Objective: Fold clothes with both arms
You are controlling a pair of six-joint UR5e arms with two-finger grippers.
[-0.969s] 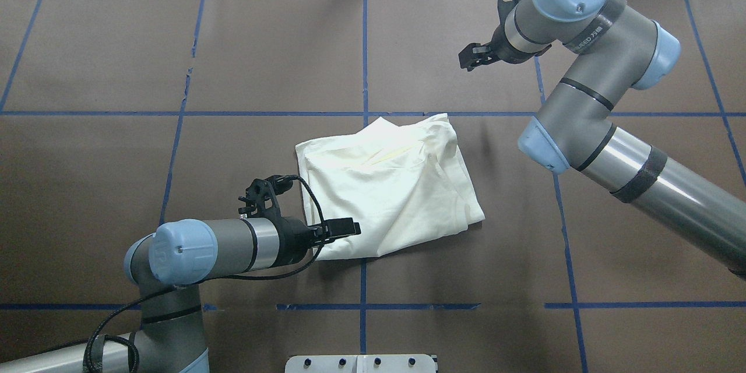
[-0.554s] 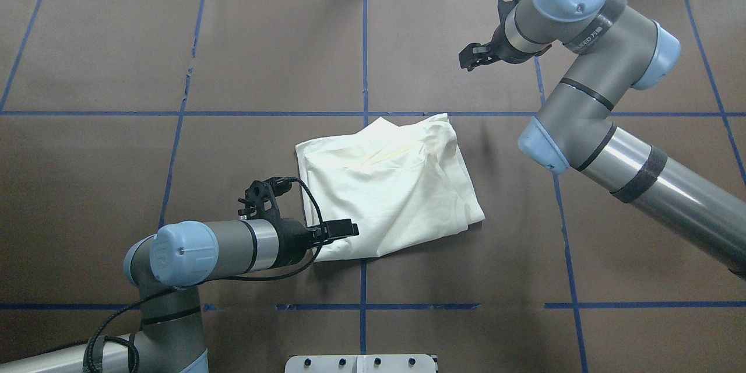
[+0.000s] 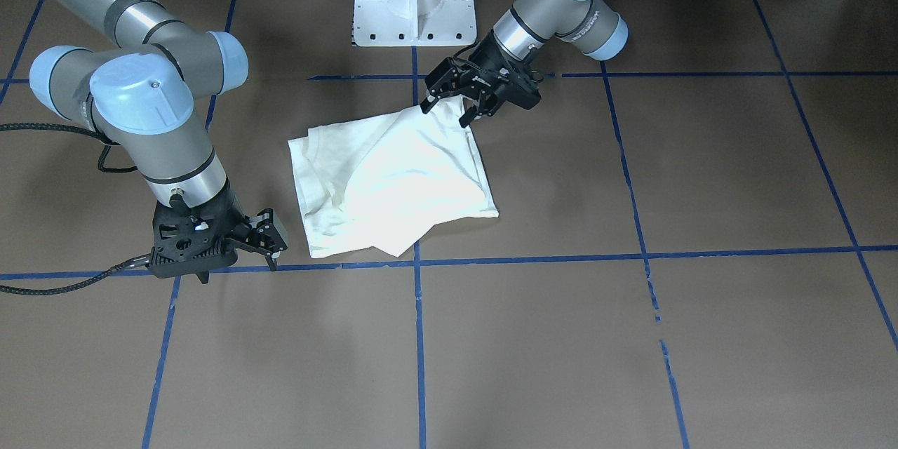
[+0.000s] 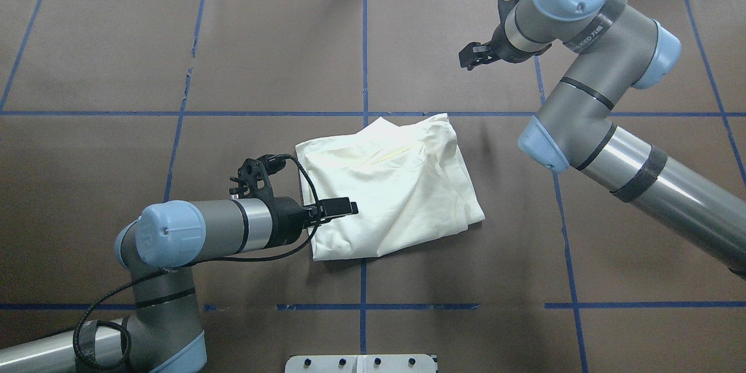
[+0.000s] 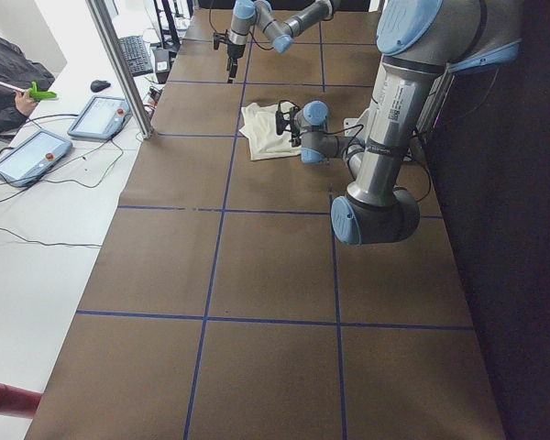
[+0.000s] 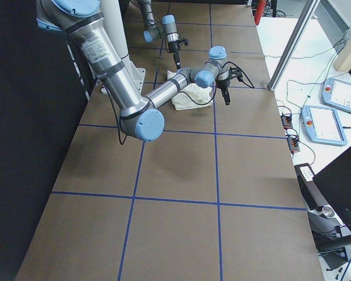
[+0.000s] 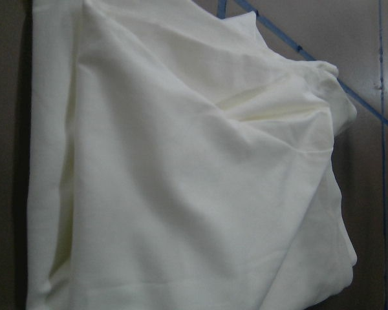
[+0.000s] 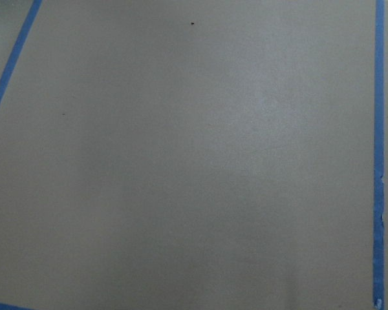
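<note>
One shift since a second ago: left black two-finger gripper (image 3: 446, 111) slid along left edge of cream-white cotton shirt (image 4: 396, 186), folded mid brown paper-covered table (image 4: 116, 41). Jaws spread, gripping nothing. Right black gripper (image 4: 465, 59) unmoved, well apart, parted, empty. Likely hunting fresh pinch point.

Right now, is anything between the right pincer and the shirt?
Nothing visible. The right pincer hangs open just off one corner of the shirt, with only bare table between them. The left pincer is over the opposite corner, not in the way.
</note>
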